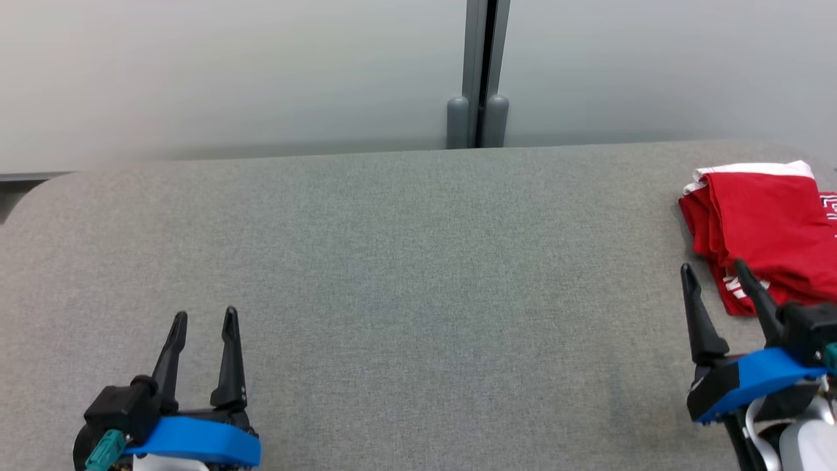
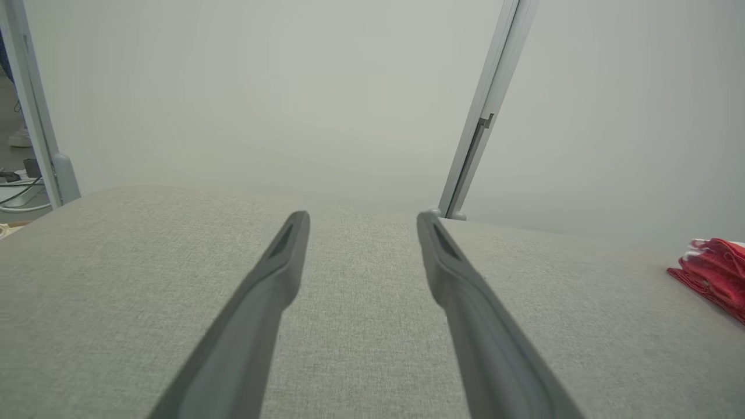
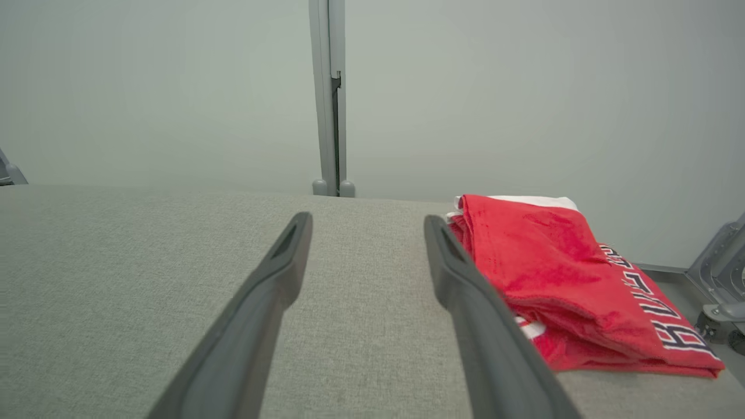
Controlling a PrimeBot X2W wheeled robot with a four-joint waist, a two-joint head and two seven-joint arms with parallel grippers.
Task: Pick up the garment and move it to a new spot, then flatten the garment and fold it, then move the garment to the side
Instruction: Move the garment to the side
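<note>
Off to my right, folded garment (image 1: 765,222) lies just beyond my right gripper (image 1: 713,266).
Jaws spread, empty; my left gripper (image 1: 204,314), likewise spread and empty, sits well apart across the table (image 1: 392,261).

one red garment (image 1: 758,222) lies on one grey table (image 1: 392,261). two grippers hang over that table: the left gripper (image 1: 204,314) and the right gripper (image 1: 711,265).

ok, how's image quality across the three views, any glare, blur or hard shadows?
Head view: flat, diffuse light on the table, no glare, shadows barely there; the garment is cropped by the right edge. Left wrist view: the left hand goes soft toward the lens, weave beyond is crisp. Right wrist view: garment lettering is legible, faint soft shadow beneath it.
</note>
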